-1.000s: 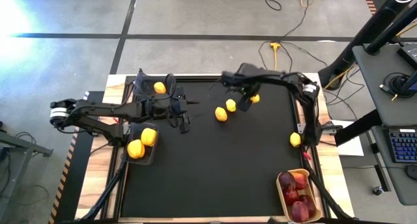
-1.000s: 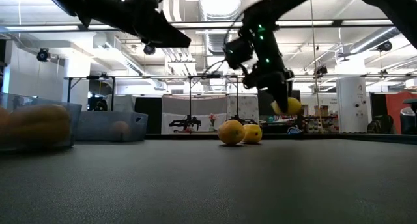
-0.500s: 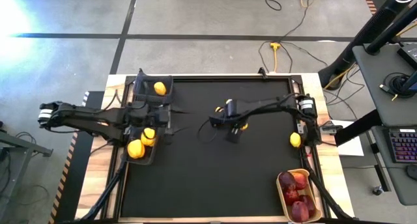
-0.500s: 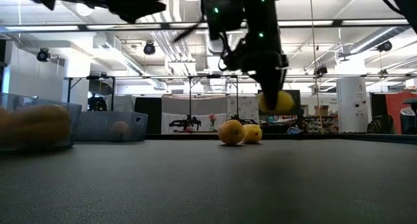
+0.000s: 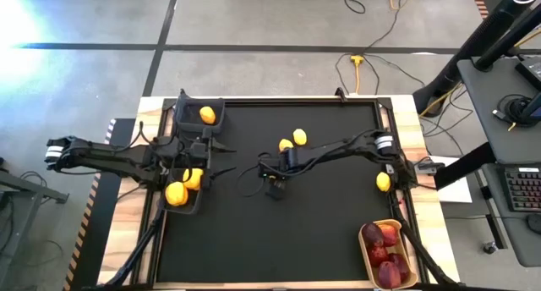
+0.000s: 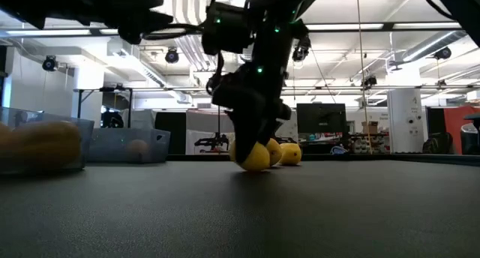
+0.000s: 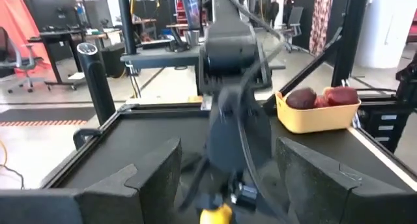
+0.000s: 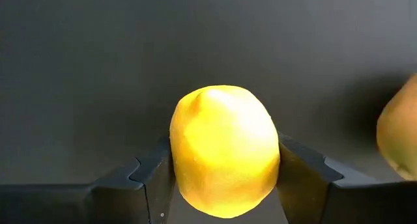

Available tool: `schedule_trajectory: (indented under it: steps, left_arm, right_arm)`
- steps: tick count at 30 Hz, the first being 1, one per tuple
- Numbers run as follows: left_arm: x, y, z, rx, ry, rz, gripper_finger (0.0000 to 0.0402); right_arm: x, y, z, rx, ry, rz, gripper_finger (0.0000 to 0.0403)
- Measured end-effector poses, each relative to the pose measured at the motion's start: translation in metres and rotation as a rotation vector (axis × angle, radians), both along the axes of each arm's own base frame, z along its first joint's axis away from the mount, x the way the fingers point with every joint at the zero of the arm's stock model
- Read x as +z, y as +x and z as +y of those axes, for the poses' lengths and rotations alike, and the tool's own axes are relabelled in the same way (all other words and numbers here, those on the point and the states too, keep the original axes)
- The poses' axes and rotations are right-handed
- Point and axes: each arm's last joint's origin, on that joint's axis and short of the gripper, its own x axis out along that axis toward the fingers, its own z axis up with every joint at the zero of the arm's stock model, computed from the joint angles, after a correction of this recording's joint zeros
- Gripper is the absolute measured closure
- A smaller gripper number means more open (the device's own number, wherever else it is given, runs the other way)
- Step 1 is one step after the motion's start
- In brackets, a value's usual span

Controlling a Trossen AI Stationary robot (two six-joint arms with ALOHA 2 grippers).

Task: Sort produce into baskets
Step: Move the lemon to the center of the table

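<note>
The right hand (image 5: 274,186) has swung from the bench's (image 5: 321,240) far side to its middle — fingers clamped on a lemon (image 8: 225,150), low, apparently bound for the left bins; the left hand (image 5: 221,169) waits half-open, empty.

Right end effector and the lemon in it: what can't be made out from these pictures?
- High view: the lemon at the right end effector is hidden under the arm.
- Low view: whether the lemon touches the table cannot be told; dark fingers cover its top.
- Right wrist view: a second yellow fruit is cut off by the edge.
- Left wrist view: the right arm blocks the mat beyond it.
</note>
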Motion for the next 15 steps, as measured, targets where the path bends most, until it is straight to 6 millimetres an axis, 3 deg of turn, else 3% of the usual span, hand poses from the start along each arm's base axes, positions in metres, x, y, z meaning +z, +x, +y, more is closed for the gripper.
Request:
schedule_trajectory:
  steps: [7, 15]
  left_arm:
    - [-0.011, 0.003, 0.0, 0.002, -0.007, 0.024, 0.0171]
    - [-0.016, 0.007, 0.0, 0.002, 0.002, 0.055, 0.0171]
  right_arm:
    - [-0.023, 0.01, -0.003, 0.007, -0.031, 0.021, 0.0167]
    - [-0.008, 0.009, -0.009, 0.002, -0.045, 0.038, 0.0083]
